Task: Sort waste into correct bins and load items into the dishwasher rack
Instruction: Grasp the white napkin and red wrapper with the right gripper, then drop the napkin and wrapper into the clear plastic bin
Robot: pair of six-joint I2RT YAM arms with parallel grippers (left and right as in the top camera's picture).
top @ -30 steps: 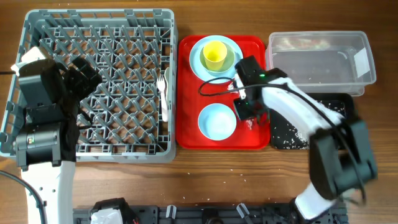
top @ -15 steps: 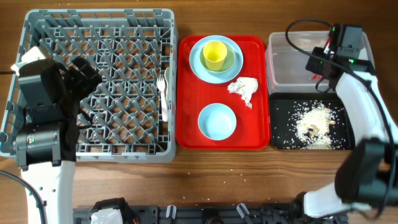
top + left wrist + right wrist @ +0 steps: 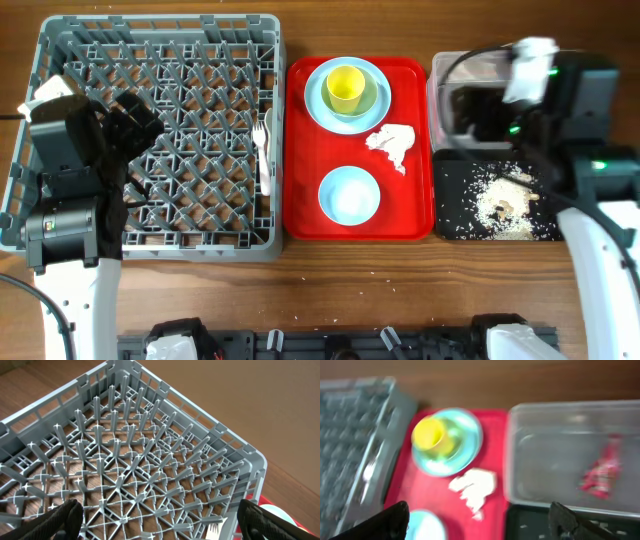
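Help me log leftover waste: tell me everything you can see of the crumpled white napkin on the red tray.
The crumpled white paper napkin is a soft, wrinkled, irregular wad with a thinner tail. It lies loose on the right part of the red rectangular serving tray, between the round light-blue plate and the small light-blue bowl, close to the plate's rim; contact there cannot be told. Nothing holds it.
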